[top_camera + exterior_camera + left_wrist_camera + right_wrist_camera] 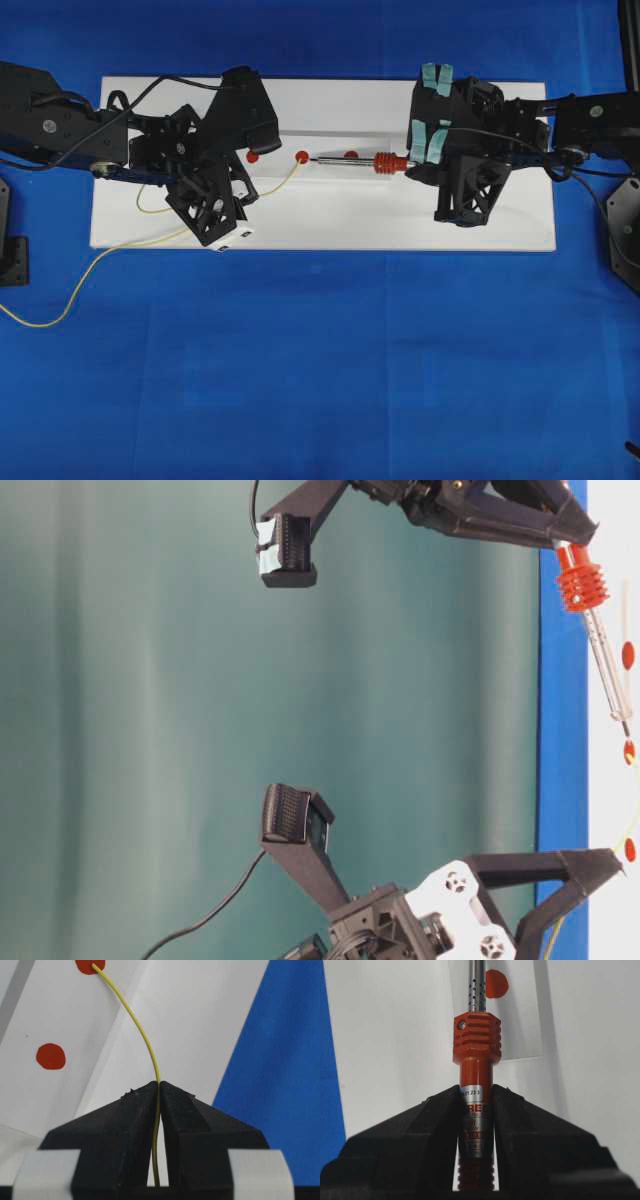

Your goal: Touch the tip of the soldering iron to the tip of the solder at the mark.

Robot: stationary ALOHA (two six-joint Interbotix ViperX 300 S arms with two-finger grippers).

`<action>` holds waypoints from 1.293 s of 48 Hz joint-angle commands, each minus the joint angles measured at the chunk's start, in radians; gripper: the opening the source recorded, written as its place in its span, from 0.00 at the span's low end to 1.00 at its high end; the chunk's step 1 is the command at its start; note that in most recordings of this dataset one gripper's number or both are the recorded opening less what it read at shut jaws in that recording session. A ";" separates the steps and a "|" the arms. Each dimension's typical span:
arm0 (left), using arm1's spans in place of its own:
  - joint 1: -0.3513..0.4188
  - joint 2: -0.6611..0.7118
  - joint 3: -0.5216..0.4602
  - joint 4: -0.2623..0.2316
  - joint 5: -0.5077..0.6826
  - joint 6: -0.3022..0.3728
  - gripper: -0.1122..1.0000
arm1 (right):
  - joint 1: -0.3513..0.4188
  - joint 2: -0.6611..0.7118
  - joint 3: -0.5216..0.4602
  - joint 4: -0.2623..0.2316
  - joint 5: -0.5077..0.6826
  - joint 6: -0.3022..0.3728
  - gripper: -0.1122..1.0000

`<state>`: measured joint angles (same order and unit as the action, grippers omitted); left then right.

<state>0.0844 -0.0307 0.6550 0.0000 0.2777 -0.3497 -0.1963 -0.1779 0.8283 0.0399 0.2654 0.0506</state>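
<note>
Left gripper (159,1091) pinched tight on the solder (146,1040), which arcs up to a red dot (90,966) (tip right on it); second red dot (50,1056) sits lower left on the white board (200,1020).

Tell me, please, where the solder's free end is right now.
In the overhead view, the solder ends on the middle red mark, left of the soldering iron.

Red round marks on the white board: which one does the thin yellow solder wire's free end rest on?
The middle red round mark: the yellow solder wire ends on it; the others lie bare.
</note>
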 commanded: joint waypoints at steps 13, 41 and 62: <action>-0.002 -0.014 -0.014 0.003 -0.008 0.000 0.13 | 0.002 0.000 -0.034 0.000 -0.018 0.002 0.16; -0.002 -0.014 -0.015 0.003 -0.008 0.000 0.13 | 0.002 0.011 -0.035 -0.003 -0.018 0.002 0.16; -0.002 -0.014 -0.015 0.003 -0.008 0.000 0.13 | 0.000 0.012 -0.035 -0.002 -0.018 0.002 0.16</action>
<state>0.0844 -0.0307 0.6550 0.0015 0.2777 -0.3497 -0.1963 -0.1580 0.8176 0.0383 0.2562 0.0506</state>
